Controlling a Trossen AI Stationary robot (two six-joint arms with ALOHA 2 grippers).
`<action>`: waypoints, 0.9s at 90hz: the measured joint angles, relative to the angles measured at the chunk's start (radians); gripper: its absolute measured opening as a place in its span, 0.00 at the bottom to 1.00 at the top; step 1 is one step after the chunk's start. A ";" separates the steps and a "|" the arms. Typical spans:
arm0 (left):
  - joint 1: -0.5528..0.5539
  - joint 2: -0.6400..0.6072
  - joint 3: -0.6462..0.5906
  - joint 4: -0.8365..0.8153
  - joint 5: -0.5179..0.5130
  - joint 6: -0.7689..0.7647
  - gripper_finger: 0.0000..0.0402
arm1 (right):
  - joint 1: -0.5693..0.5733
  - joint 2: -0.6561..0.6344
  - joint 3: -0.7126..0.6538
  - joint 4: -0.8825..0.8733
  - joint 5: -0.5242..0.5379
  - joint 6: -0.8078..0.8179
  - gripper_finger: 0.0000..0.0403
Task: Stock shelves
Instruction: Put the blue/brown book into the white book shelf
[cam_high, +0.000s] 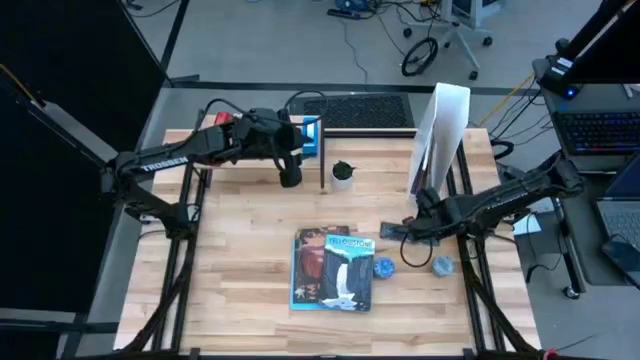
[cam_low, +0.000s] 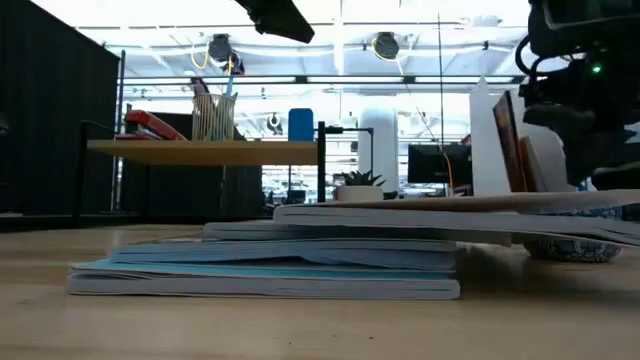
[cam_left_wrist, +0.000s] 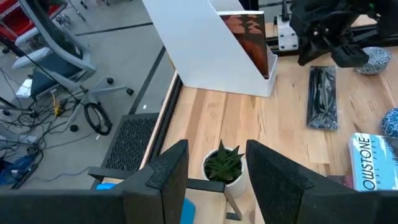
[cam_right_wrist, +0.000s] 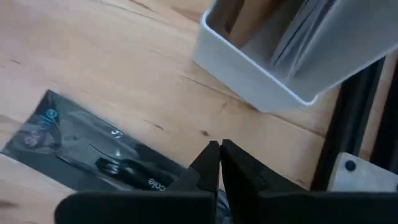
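My right gripper (cam_right_wrist: 219, 157) is pinched shut, empty, just beside the white file holder (cam_right_wrist: 261, 81). My left gripper (cam_left_wrist: 214, 171) is spread wide over the right end of the low shelf, left of the small plant (cam_left_wrist: 224, 165).

A light-wood butcher-block tabletop (cam_high: 250, 250) on a black metal frame carries everything. Near its front middle lies a stack of flat books and magazines (cam_high: 334, 268), the top cover blue with dark pictures. Just beside the stack's right edge sit two small blue-patterned round dishes (cam_high: 384, 267), and a flat dark plastic packet (cam_high: 397, 228) lies behind them. A tall white box-shaped file holder (cam_high: 437, 140) stands at the back right, books inside it. At the back left stands a low light-wood plank shelf on thin black legs (cam_low: 205, 151); a small green plant in a white pot (cam_high: 343, 175) sits on the tabletop just beside it
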 joint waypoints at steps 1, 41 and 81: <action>0.000 0.000 0.000 0.000 0.000 0.000 0.37 | 0.002 -0.001 0.004 -0.001 0.001 0.004 0.00; 0.000 0.000 0.000 -0.001 0.000 0.000 0.37 | -0.067 -0.004 0.264 -0.176 0.161 -0.034 0.00; 0.000 0.027 0.001 -0.023 0.000 -0.001 0.37 | -0.132 -0.021 0.328 -0.153 0.134 -0.147 0.12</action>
